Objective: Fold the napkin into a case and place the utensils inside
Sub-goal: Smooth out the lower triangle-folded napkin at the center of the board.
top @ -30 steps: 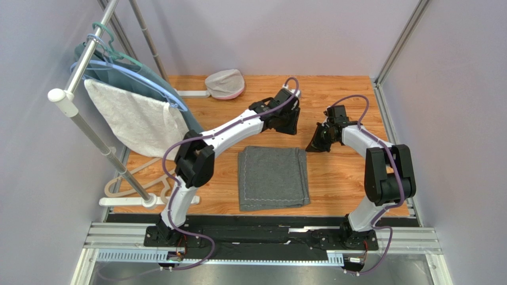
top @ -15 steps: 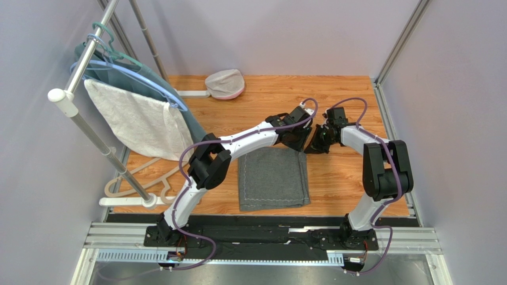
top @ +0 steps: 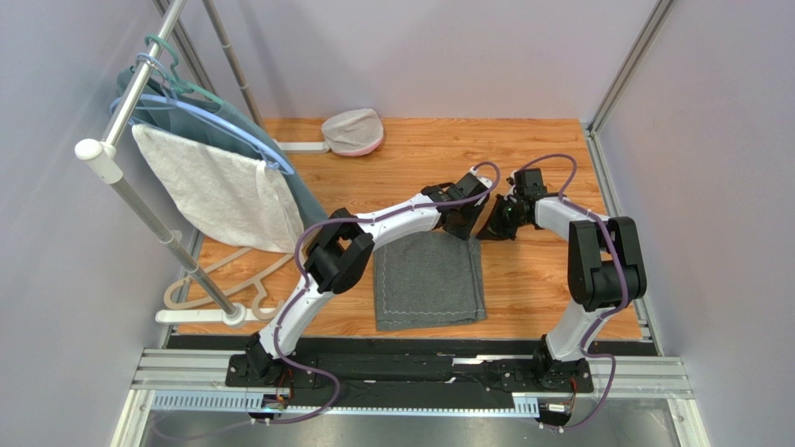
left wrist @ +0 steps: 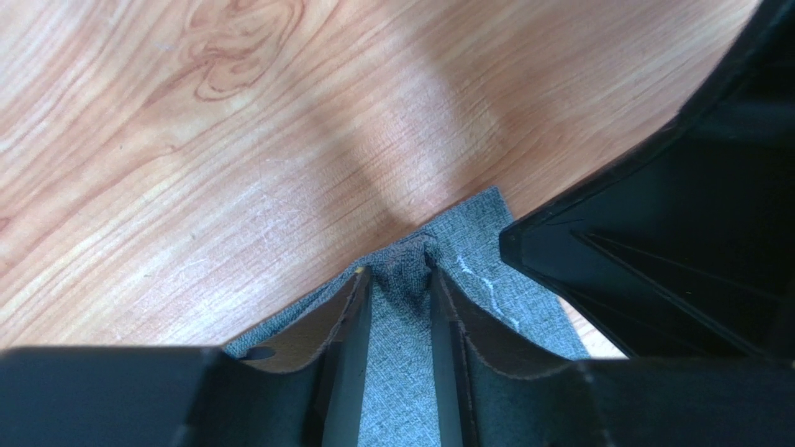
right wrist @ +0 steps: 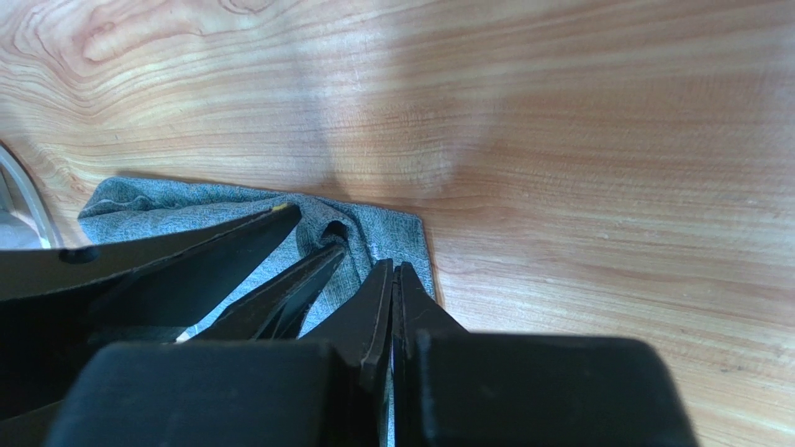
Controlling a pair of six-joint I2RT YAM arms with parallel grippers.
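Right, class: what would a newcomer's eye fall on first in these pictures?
Both arms meet at the far right corner of the folded grey napkin in the middle. The left arm pinches a tuft of cloth in its jaws there; the right arm has its jaws shut beside it. At left, a white towel hangs on a rack.

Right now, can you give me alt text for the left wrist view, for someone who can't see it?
The left gripper pinches, between its two fingers, a puckered corner of the dark grey napkin, which lies on the wooden table. The black right gripper fills the right side, its tip close beside that corner.
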